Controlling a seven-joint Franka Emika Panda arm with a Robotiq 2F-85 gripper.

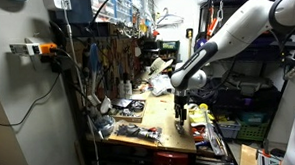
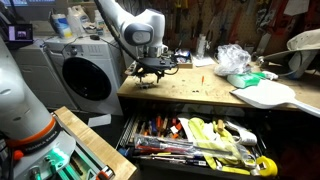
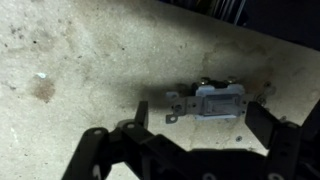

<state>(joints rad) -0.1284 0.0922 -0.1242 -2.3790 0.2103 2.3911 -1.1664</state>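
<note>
Arm [image 1: 235, 34] bent downward, gripper [image 3: 203, 115] (jaws spread) above switch [image 3: 215, 100]

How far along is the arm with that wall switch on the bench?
Done: gripper is down at the workbench, poised over the wall switch. In hand: jaws open, switch lying flat on the bench, not yet gripped. Left, probably: close on it and lift.

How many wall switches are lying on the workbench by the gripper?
1. A grey wall switch lies flat on the workbench, right below the open gripper in the wrist view. Others may lie hidden elsewhere on the bench.
</note>
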